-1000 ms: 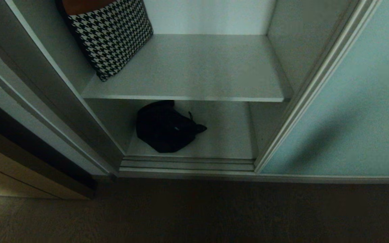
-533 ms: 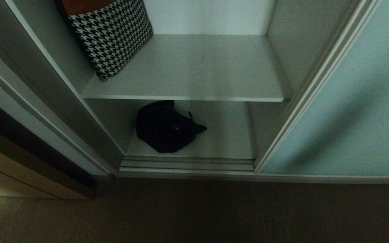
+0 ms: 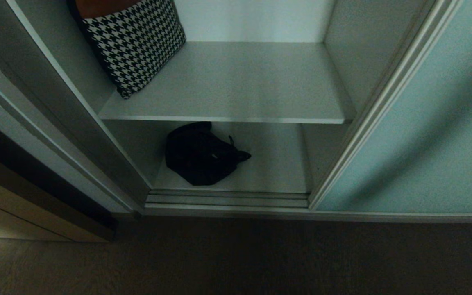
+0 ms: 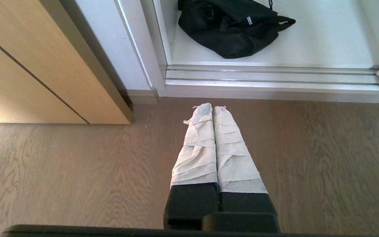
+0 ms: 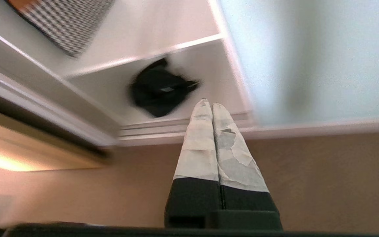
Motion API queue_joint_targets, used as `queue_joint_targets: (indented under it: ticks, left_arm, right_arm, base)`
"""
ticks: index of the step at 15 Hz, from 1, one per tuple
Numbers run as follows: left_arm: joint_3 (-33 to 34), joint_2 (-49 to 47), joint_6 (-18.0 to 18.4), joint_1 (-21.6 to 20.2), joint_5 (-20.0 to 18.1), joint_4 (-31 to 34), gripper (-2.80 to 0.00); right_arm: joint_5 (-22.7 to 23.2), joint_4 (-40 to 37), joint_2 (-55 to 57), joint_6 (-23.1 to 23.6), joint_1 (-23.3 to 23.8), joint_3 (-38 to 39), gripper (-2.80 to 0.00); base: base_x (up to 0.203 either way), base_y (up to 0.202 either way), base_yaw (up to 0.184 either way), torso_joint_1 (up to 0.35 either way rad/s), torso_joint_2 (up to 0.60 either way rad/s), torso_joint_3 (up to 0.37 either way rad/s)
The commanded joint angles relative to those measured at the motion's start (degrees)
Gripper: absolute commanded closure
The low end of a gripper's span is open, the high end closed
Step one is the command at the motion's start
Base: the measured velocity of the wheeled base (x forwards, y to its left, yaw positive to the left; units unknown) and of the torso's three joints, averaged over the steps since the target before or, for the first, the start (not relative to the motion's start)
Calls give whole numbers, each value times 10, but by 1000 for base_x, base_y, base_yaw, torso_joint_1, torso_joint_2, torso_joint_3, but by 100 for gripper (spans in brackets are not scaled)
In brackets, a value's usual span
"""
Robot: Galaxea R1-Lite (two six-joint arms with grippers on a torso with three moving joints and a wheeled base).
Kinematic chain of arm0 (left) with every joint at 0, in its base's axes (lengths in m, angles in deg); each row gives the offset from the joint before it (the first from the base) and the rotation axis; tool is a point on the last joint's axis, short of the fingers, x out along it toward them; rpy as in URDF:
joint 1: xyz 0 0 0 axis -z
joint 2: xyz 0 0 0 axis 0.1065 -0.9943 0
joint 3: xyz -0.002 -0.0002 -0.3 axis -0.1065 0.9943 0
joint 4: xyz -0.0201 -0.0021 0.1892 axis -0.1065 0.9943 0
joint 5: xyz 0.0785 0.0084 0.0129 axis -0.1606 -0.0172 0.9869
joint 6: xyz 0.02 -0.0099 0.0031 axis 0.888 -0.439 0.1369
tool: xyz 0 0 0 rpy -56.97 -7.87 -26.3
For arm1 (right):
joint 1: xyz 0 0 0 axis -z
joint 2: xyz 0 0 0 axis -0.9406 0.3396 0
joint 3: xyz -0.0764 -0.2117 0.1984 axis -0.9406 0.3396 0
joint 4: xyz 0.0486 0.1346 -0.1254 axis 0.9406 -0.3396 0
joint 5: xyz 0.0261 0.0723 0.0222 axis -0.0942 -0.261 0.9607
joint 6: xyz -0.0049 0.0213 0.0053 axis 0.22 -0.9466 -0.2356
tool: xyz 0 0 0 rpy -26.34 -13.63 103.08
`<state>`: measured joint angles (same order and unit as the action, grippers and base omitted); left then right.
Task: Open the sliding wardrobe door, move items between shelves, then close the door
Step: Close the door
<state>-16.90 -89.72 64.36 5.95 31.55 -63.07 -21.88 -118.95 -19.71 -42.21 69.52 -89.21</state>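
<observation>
the frosted pale blue-green glass sliding wardrobe door [image 3: 420,135] is standing slid aside, right of the opening. inside, a soft black fabric shoulder bag [image 3: 201,155] is lying on the lower white-grey laminate shelf [image 3: 277,164], below the upper white-grey shelf [image 3: 236,86] where a black-and-white houndstooth cushion [image 3: 133,45] is leaning. brown wood-grain flooring [image 4: 77,171] is spreading before the wardrobe. the left gripper [image 4: 212,108] and right gripper [image 5: 208,102] are hanging over it, tape-wrapped fingers pressed together, gripping nothing.
</observation>
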Motion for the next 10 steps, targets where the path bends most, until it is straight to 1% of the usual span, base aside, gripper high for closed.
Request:
queue_joint_targets:
  ticks: [1, 4, 5, 8, 10]
  left_arm:
    - [-1, -1, 0, 0, 0, 0, 0]
    - [0, -1, 0, 0, 0, 0, 0]
    - [0, -1, 0, 0, 0, 0, 0]
    - [0, -1, 0, 0, 0, 0, 0]
    - [0, -1, 0, 0, 0, 0, 0]
  right_arm:
    - [34, -24, 115, -72, -3, -69, 0]
    - [123, -18, 149, -176, -7, -71, 0]
    - [139, 7, 166, -191, -7, -70, 0]
    - [147, 93, 222, -202, -6, -71, 0]
    - [151, 127, 251, -202, -6, -72, 0]
  base:
    - [0, 0, 0, 0, 0, 0]
    - [0, 0, 0, 0, 0, 0]
    - [0, 0, 0, 0, 0, 0]
    - [0, 0, 0, 0, 0, 0]
    - [0, 0, 0, 0, 0, 0]
